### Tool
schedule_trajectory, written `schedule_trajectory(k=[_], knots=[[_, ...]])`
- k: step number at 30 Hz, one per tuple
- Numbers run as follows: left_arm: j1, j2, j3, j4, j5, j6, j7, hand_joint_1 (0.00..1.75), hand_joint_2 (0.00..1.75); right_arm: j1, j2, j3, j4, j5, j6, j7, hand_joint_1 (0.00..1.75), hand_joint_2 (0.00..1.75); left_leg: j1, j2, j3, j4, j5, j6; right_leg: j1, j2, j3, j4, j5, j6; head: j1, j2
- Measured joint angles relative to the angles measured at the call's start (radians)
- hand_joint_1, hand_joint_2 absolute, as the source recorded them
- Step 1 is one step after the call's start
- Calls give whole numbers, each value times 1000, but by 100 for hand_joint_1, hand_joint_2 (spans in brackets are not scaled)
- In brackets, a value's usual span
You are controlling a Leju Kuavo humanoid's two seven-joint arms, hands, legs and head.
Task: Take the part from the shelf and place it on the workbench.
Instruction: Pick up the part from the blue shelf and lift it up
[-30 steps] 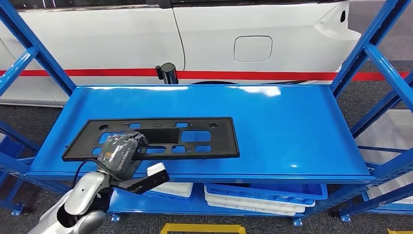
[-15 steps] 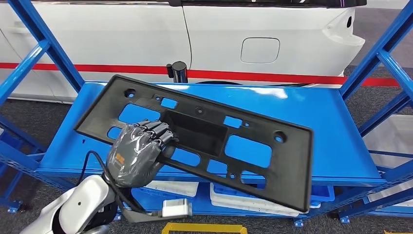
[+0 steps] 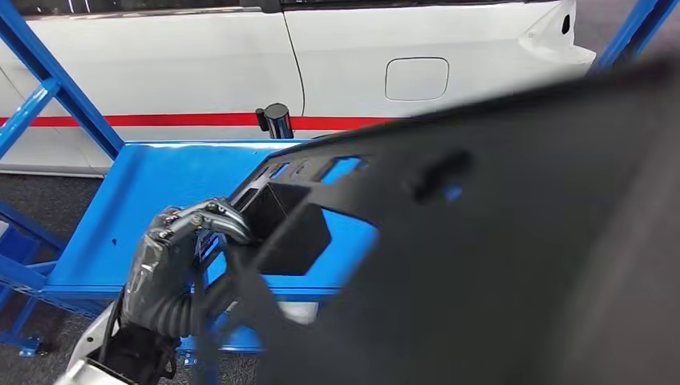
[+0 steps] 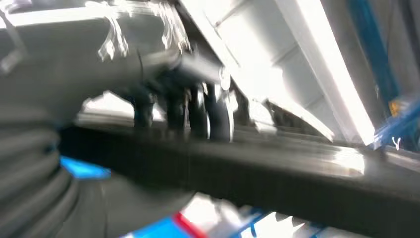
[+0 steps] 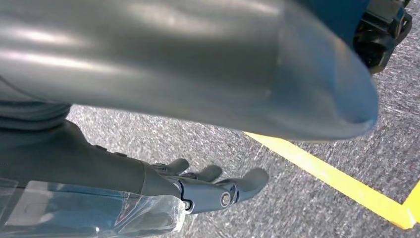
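The part is a long black plastic panel (image 3: 497, 241) with several cut-outs and a boxy recess. It is lifted off the blue shelf (image 3: 152, 200) and swung close to the head camera, blurred and covering the right and lower picture. My left hand (image 3: 172, 257) grips it at the recess near its left end. In the left wrist view the fingers (image 4: 198, 106) wrap over the panel's dark edge (image 4: 257, 168). My right hand (image 5: 208, 191) hangs above the floor with its fingers slightly apart and nothing in them.
Behind the shelf stands a white car (image 3: 240, 64) with a red stripe, and a black post (image 3: 275, 120) rises at the shelf's back edge. Blue uprights (image 3: 48, 80) frame the rack. Grey carpet with a yellow line (image 5: 322, 171) lies below.
My left hand has raised the panel from lying on the shelf, tilted it, and brought it up close to the camera, so it now hides most of the shelf.
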Motion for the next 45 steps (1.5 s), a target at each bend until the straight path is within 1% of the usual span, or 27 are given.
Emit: schedule_trajectory(k=[1,2,5,7,10,11,12,14,15,16,17,19,21,22,25,27,29,30,31,32,33,35,37,40,41,43,45], knots=[[6,0,7,-6,57,2,-20,175,175,0,0,0,0,0,-1,0,0,0,0,0,5,-14,16,0,0,0,0,0,0,0,-1,0],[10,0,14,-12,104,3,-36,175,175,0,0,0,0,0,-1,1,0,0,1,0,23,-55,41,0,0,1,1,0,0,0,-1,0],[23,0,34,-24,223,-1,-77,175,175,-1,0,0,0,0,-4,1,0,0,-1,0,113,-245,117,8,3,2,4,1,-3,6,11,0],[39,0,45,-25,300,-8,-102,175,175,-1,1,0,0,0,-5,2,0,0,-5,-1,140,-303,131,18,7,2,3,2,-4,14,45,0],[68,0,56,-25,429,-19,-134,175,175,-1,1,0,0,-1,-6,2,0,0,-6,-1,142,-311,137,36,5,1,-2,11,-13,28,122,0],[76,-1,63,-24,463,-19,-142,175,175,-2,1,0,0,-1,-7,2,0,0,-4,0,143,-313,140,42,4,0,-13,37,-31,33,140,0],[82,-2,71,-24,486,-19,-148,175,175,-2,1,0,0,-1,-7,3,0,0,-2,1,143,-315,141,47,3,0,-34,85,-60,37,149,0],[90,-4,84,-24,501,-18,-156,175,175,0,1,0,0,-1,-8,3,0,0,-2,2,142,-315,142,52,1,-1,-97,224,-126,43,149,0],[94,-5,87,-24,504,-18,-157,175,175,0,1,0,0,-1,-8,4,0,0,-3,2,142,-315,142,52,1,-1,-121,277,-142,44,149,0],[99,-5,89,-23,506,-17,-157,175,175,0,1,0,0,-2,-8,5,0,0,-3,2,142,-314,142,52,1,-1,-130,295,-138,45,149,0],[103,-5,90,-23,506,-14,-157,175,175,0,1,0,0,-2,-8,6,0,0,-3,1,143,-314,141,52,0,-1,-119,271,-116,45,149,0],[106,-6,94,-23,503,-6,-157,175,175,-1,1,0,0,-4,-10,7,0,0,-3,0,145,-314,140,50,0,-1,-56,138,-49,42,149,0],[107,-6,97,-21,504,-1,-156,175,175,-3,0,0,0,-6,-11,7,0,0,-7,-1,144,-311,138,43,2,0,-5,28,-12,36,147,0],[108,-6,97,-20,507,0,-155,175,175,-3,0,0,0,-7,-11,7,0,0,-9,-1,142,-311,138,38,4,1,3,7,-9,32,144,0],[112,-6,98,-17,525,-1,-153,175,175,-2,0,0,1,-10,-12,7,0,0,-6,0,137,-305,131,22,6,2,3,0,-4,15,134,0],[114,-6,99,-14,546,-5,-154,175,175,-3,0,0,1,-11,-14,6,0,0,-2,0,107,-236,88,11,3,1,3,-3,-1,3,124,0],[121,-6,99,-10,576,-16,-157,175,175,-3,0,0,1,-12,-15,5,0,0,-1,1,43,-94,24,5,3,1,3,-3,-1,-2,113,0],[126,-6,99,-7,591,-21,-158,175,175,-2,0,0,1,-13,-15,5,0,0,0,1,14,-34,4,3,3,1,3,-3,-1,-2,109,0],[131,-6,99,-5,603,-26,-159,175,175,-2,0,0,1,-13,-15,5,0,0,0,1,0,-5,2,2,3,1,3,-3,-1,-2,105,0],[135,-6,99,-2,613,-30,-159,175,175,-1,0,0,1,-14,-15,5,0,0,0,1,7,-21,19,3,3,2,4,-3,-1,-2,102,0],[136,-6,99,1,617,-33,-160,175,175,-1,0,0,1,-15,-15,5,0,0,1,1,33,-78,50,4,3,2,5,-3,-1,-1,98,0],[137,-6,99,5,623,-37,-160,175,175,-2,0,0,1,-16,-15,5,0,0,-2,1,106,-229,113,12,6,4,7,-2,-3,2,92,0],[137,-6,99,7,628,-40,-160,175,175,-2,1,0,1,-17,-15,6,0,0,-6,0,140,-305,135,20,10,4,6,-1,-4,9,88,0],[140,-7,99,11,632,-42,-159,175,175,-2,0,0,1,-19,-16,6,0,0,-7,0,142,-314,140,36,8,3,3,3,-8,23,87,0],[140,-7,99,12,632,-42,-159,175,175,-2,0,0,1,-20,-17,6,0,0,-6,1,143,-316,142,42,7,3,-3,18,-21,29,87,0],[141,-8,99,14,631,-42,-158,175,175,-2,0,0,1,-20,-18,6,0,0,-3,3,144,-318,144,50,5,1,-43,110,-74,37,88,0],[142,-9,98,19,627,-40,-158,175,175,-1,0,0,1,-20,-18,6,0,0,-3,4,142,-318,144,53,4,1,-109,250,-134,44,89,0]])
